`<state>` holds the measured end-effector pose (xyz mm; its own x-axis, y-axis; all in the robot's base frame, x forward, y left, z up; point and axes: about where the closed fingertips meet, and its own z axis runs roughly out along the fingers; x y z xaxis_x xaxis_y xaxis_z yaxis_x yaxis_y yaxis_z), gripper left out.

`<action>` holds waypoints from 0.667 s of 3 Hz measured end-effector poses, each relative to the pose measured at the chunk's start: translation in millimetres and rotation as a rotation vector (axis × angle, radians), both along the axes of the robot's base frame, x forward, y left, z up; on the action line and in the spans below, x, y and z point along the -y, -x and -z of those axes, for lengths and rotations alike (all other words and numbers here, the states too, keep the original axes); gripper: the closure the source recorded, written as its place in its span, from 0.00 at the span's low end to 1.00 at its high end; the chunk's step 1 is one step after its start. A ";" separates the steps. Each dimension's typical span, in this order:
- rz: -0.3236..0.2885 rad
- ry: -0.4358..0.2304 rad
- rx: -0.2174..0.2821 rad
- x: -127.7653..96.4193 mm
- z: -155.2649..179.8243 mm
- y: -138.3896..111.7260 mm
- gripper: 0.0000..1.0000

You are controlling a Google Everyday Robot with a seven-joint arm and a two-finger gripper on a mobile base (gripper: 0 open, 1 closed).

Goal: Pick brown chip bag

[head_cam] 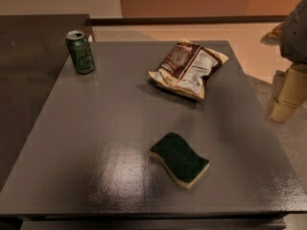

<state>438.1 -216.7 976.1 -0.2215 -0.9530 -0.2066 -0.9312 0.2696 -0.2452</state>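
The brown chip bag [188, 68] lies flat on the grey table [96, 128], toward the far right, with its white nutrition-label panel facing up and tan-yellow edges showing. My gripper [288, 96] hangs at the right edge of the view, beyond the table's right side and well to the right of the bag, touching nothing. Its tan parts show below the grey arm [296, 30].
A green soda can [80, 51] stands upright at the table's far left corner. A dark green sponge with a yellow base [180, 158] lies near the front, right of centre. A darker counter [29, 56] adjoins the table on the left.
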 end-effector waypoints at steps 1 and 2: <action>0.000 0.000 0.000 0.0 0.0 0.0 0.00; -0.024 0.002 0.007 -3.8 3.5 -6.5 0.00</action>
<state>444.6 -212.9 972.6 -0.1970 -0.9585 -0.2059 -0.9357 0.2465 -0.2525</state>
